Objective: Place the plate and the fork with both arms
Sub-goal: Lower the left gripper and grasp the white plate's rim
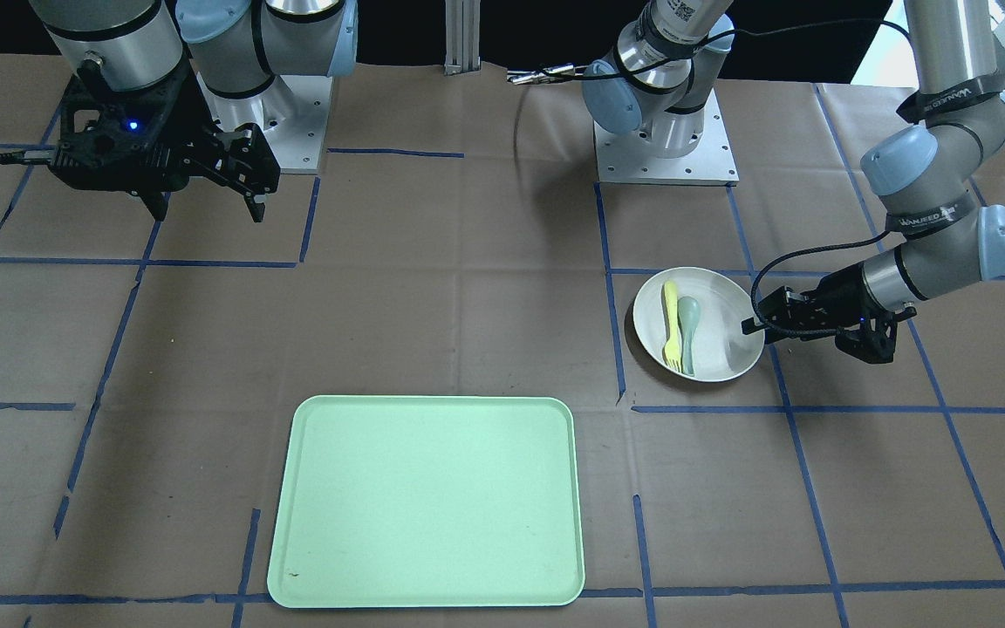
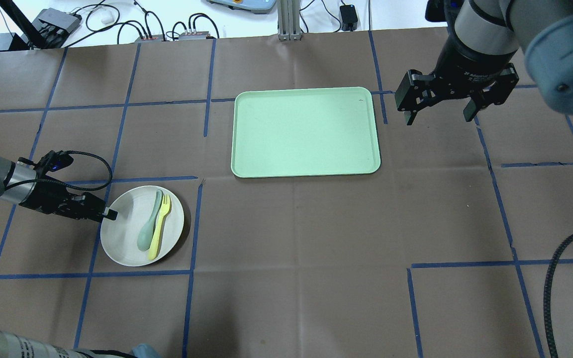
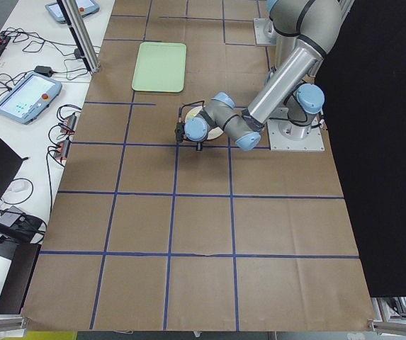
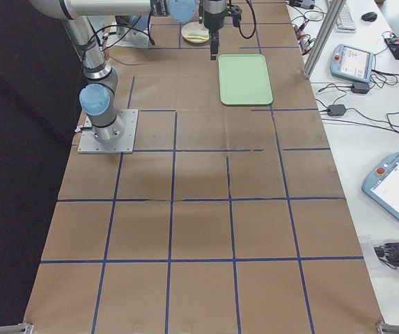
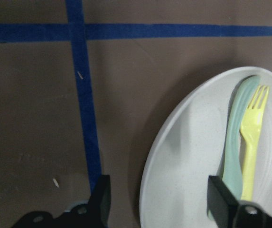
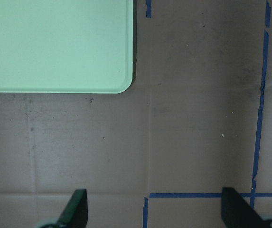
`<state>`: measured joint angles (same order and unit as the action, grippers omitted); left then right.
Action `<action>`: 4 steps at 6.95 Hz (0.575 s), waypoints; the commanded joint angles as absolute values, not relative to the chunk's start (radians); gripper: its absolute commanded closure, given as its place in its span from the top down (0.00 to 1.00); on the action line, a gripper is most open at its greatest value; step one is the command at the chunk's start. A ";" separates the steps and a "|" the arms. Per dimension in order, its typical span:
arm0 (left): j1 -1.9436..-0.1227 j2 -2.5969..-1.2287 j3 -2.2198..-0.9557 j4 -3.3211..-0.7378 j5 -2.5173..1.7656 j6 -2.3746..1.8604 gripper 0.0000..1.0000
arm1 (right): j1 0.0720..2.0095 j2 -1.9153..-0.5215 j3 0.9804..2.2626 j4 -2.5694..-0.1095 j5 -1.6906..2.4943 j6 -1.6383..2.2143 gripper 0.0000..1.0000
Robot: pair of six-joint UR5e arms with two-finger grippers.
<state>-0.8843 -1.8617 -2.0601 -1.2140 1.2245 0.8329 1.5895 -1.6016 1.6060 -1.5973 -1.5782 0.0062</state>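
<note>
The brown counter [image 2: 316, 248] carries everything. The right arm [image 2: 480, 40] hangs just right of the green tray [image 2: 306, 132], at its far corner, its jaws spread wide and empty. The left arm [image 1: 930, 262] has its jaws parted astride the rim of the plate [image 2: 122, 238], near left, clamping nothing. On the plate the spoon [image 2: 145, 237] and fork [image 2: 159, 227] lie touching.
</note>
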 commanded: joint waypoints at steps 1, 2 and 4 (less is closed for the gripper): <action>-0.884 -1.864 -2.069 -1.219 1.224 0.833 0.54 | 1.589 -1.601 1.606 -1.598 -1.578 0.006 1.00; -0.884 -1.865 -2.069 -1.221 1.227 0.833 0.49 | 1.589 -1.601 1.606 -1.598 -1.578 0.006 1.00; -0.884 -1.865 -2.069 -1.226 1.229 0.831 0.29 | 1.589 -1.601 1.606 -1.597 -1.578 0.005 1.00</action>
